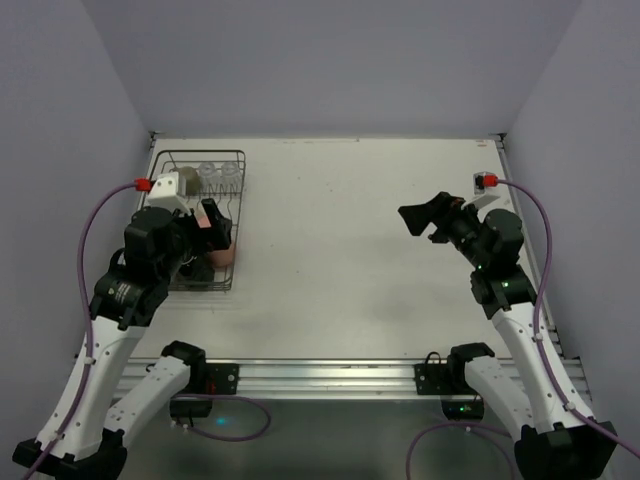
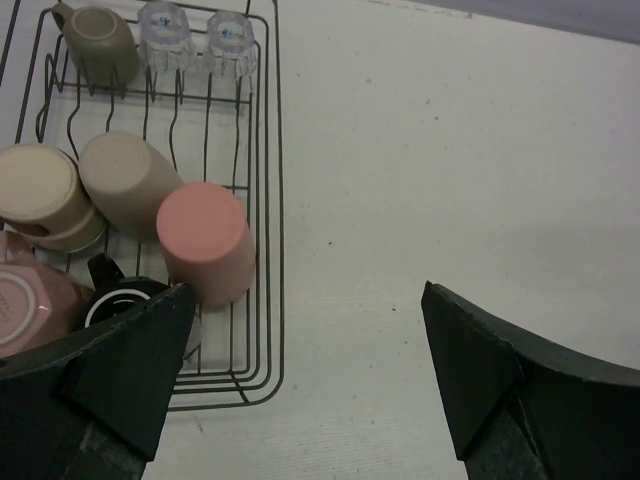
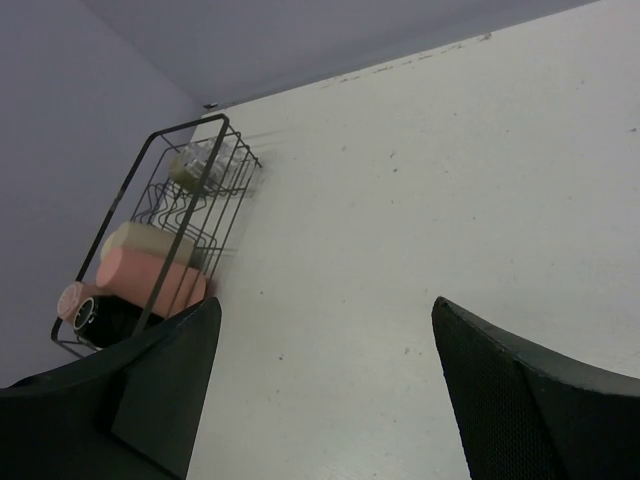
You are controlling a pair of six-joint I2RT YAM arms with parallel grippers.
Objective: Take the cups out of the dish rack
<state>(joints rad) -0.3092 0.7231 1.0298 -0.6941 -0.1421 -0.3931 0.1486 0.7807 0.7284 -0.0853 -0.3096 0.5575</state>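
Dark wire dish rack (image 2: 277, 200); salmon-pink tumbler (image 2: 205, 240), beige tumbler (image 2: 125, 180), black mug (image 2: 122, 296), clear glasses (image 2: 165, 35); speckled white worktop (image 2: 450, 150).

We take this for a robotics lab cell: plain lilac-grey walls (image 1: 330, 60) box in a white table (image 1: 340, 260). Along its near edge we see an aluminium rail (image 1: 330, 374) carrying two robot arms (image 1: 120, 295), purple cables (image 1: 84, 255) trailing
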